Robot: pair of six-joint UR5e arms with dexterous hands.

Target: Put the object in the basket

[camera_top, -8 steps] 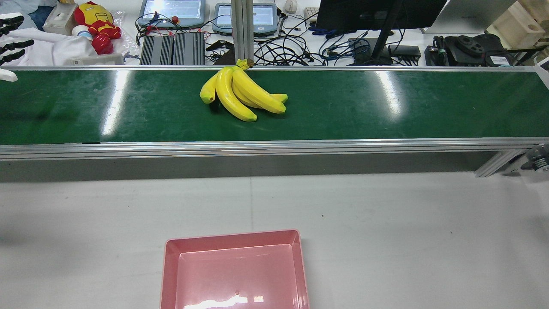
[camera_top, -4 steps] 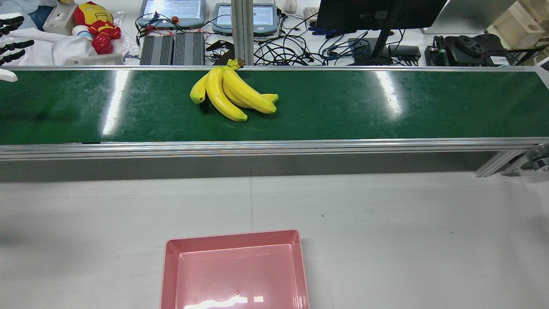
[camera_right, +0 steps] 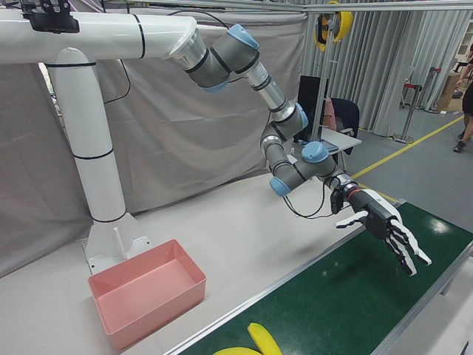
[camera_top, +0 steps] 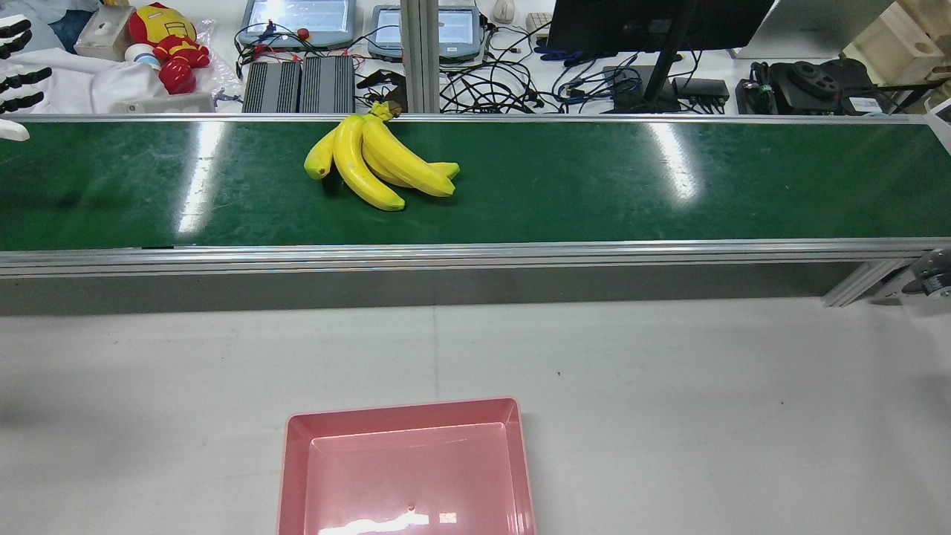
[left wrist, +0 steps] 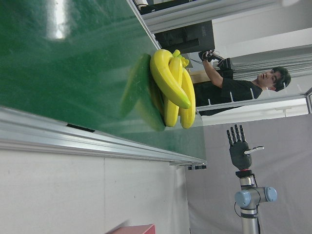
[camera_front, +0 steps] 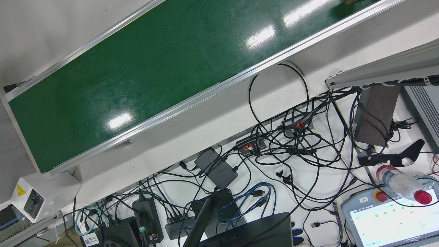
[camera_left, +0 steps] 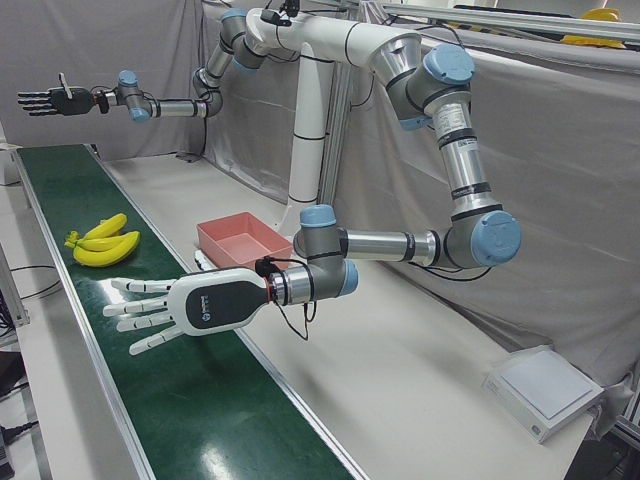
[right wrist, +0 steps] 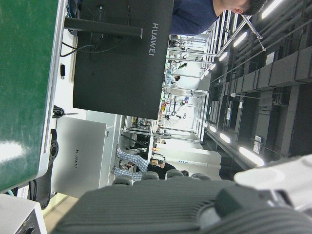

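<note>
A bunch of yellow bananas (camera_top: 375, 163) lies on the green conveyor belt (camera_top: 594, 186), left of its middle in the rear view, and also shows as bananas (camera_left: 103, 243) and bananas (left wrist: 173, 90). The pink basket (camera_top: 405, 407) stands empty on the white table on my side of the belt. My left hand (camera_left: 190, 305) hovers open over the belt, fingers spread toward the bananas and well apart from them. It shows at the edge as left hand (camera_top: 18, 74). My right hand (camera_left: 55, 100) is raised, open and empty, far along the belt.
Behind the belt lie tangled cables (camera_front: 291, 144), tablets, a monitor (camera_top: 654, 22) and a red and yellow plush toy (camera_top: 167, 44). A person (left wrist: 234, 87) stands beyond the belt's far side. A white box (camera_left: 545, 390) sits on the table.
The bananas have ridden the belt to the left in the rear view, closer to my left hand. Both hands have stayed nearly still.
</note>
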